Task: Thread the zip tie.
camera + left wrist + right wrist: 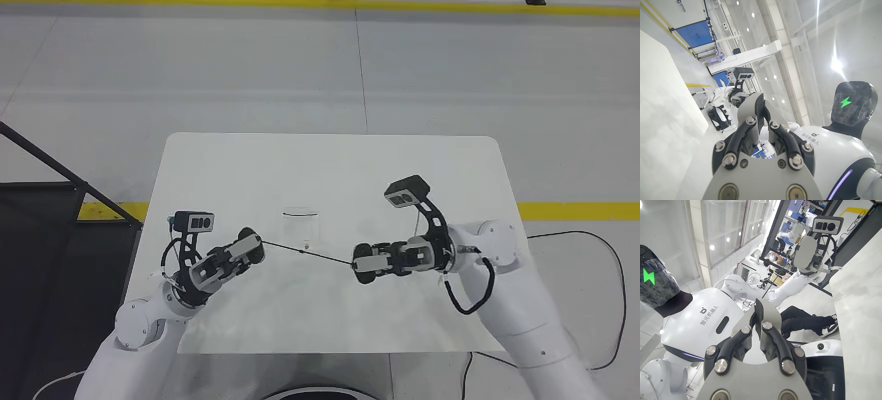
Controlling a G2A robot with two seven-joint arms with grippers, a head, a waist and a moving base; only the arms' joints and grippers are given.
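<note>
**Top view.** One zip tie hung straight and clear of the bench, just on the robot's side of the clear container. The left hand pinched one end to the container's left. The right hand pinched the other end to the container's right. Count: one zip tie, one container, two hands, one bench.

**Left wrist view.** The left hand had its pads pressed together. The tie between them could not be made out.

**Right wrist view.** The right hand was pressed together on the zip tie, which ran as a thin dark line from its tips towards the left hand.

**Procedure (judgement).** Which end carried the locking head could not be told.
1. Bring both hands together in front of the container so the strap bows into a loop.
2. Keep the tail grip close to the tip to prevent buckling.
3. Align the tail squarely with the head slot before pushing.
</note>
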